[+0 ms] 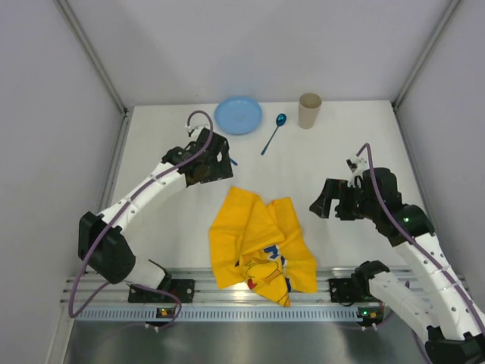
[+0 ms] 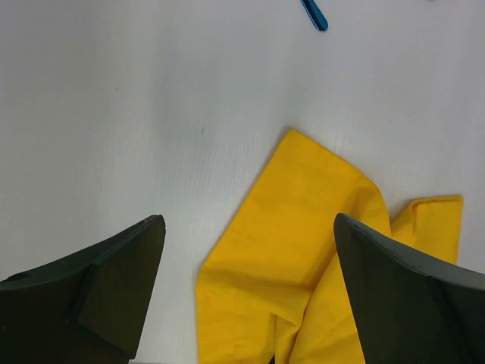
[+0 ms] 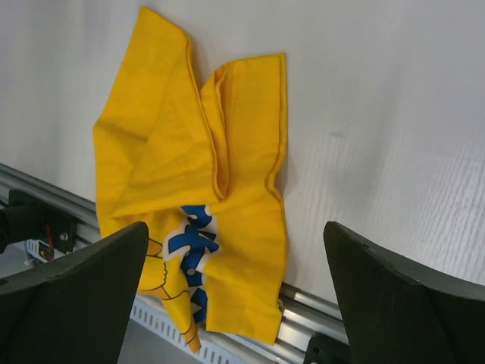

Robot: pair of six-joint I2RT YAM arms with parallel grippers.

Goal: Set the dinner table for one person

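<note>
The white dinner table (image 1: 341,152) carries a crumpled yellow Pikachu-print cloth mat (image 1: 261,243) at the near middle, partly hanging over the silver rail (image 1: 227,312). At the back stand a blue plate (image 1: 238,115), a blue spoon (image 1: 273,133) and a beige cup (image 1: 309,111). My left gripper (image 1: 206,174) is open and empty, above the table just beyond the mat's far corner (image 2: 303,227). My right gripper (image 1: 324,203) is open and empty, to the right of the mat (image 3: 197,189).
A small blue utensil end (image 1: 233,161) lies beside the left gripper; it also shows in the left wrist view (image 2: 314,14). Grey walls close in the table on three sides. The arm bases (image 1: 163,292) sit on the rail at the near edge.
</note>
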